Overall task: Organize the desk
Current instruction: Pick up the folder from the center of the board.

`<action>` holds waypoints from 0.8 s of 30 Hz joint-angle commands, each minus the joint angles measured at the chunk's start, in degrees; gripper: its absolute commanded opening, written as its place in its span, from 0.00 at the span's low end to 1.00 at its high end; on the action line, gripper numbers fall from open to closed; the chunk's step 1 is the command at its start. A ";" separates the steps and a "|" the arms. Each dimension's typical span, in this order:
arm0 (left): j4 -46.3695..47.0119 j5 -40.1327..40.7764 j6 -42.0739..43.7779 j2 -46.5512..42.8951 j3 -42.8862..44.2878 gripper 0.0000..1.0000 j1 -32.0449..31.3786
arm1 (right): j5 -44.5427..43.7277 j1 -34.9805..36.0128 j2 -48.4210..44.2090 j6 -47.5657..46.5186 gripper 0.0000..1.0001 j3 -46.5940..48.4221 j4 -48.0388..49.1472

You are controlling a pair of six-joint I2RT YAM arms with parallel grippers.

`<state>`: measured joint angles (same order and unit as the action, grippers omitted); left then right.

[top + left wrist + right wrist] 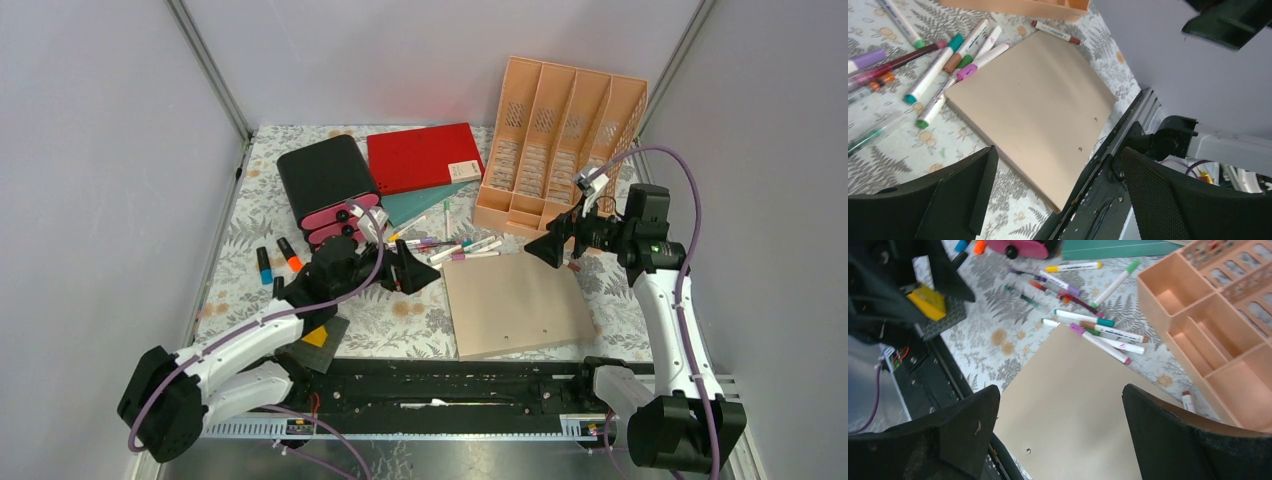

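Observation:
The desk (400, 322) wears a pale cloth printed with grey ferns. A flat beige board (515, 303) lies near its front edge, right of centre. Loose markers (465, 248) are scattered just behind the board, also showing in the left wrist view as markers (938, 65) and in the right wrist view as markers (1098, 330). My left gripper (418, 272) hangs open left of the board (1033, 95), holding nothing. My right gripper (540, 248) is open above the board's (1083, 405) far right corner, also with nothing in it.
A peach file rack (560, 140) stands at the back right. A black drawer box with pink fronts (325, 185) sits back left, with a red folder (422, 155) over a teal one (425, 205) beside it. Blue and orange markers (277, 260) lie at the left.

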<state>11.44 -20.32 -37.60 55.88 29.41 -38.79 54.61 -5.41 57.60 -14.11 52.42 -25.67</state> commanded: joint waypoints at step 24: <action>33.32 9.15 -35.27 27.31 -12.72 0.60 -14.21 | -0.33 2.52 8.44 -20.62 1.00 -0.92 -11.46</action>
<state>32.40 -10.26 -69.14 78.39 16.08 -52.82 55.81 -4.12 65.63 -32.88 51.48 -36.05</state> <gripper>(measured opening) 0.676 0.994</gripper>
